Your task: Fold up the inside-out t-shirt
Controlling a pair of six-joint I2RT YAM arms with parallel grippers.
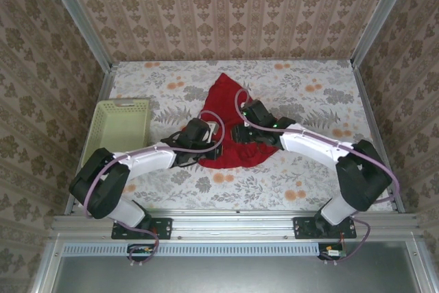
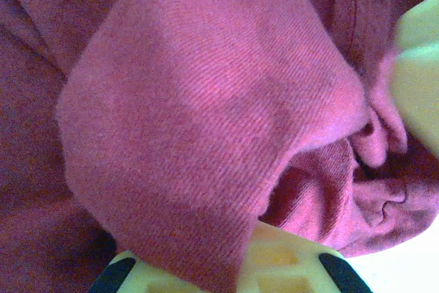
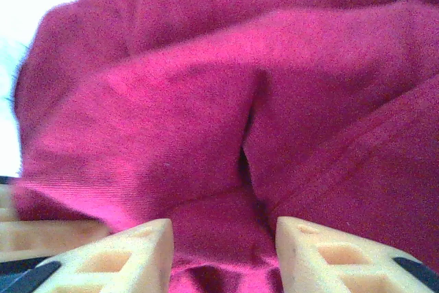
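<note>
Inside-out t-shirt (image 1: pixel 230 101) is a bunched red heap right under both grippers, with most of it spreading out beyond their tips. Left gripper (image 2: pixel 206 274) is squeezed narrow, with a fold of shirt pinched between its fingers. Right gripper (image 3: pixel 223 255), just beside it, has its jaws partway apart and cloth bulging into the gap. Green basket (image 1: pixel 122 128) sits well off to the left.

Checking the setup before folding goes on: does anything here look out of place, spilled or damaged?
Nothing is spilled or damaged. The one untidy thing is the red t-shirt, bunched in a rumpled, pointed heap in the middle of the table instead of lying flat. The pale green basket stands upright at the left edge.
</note>
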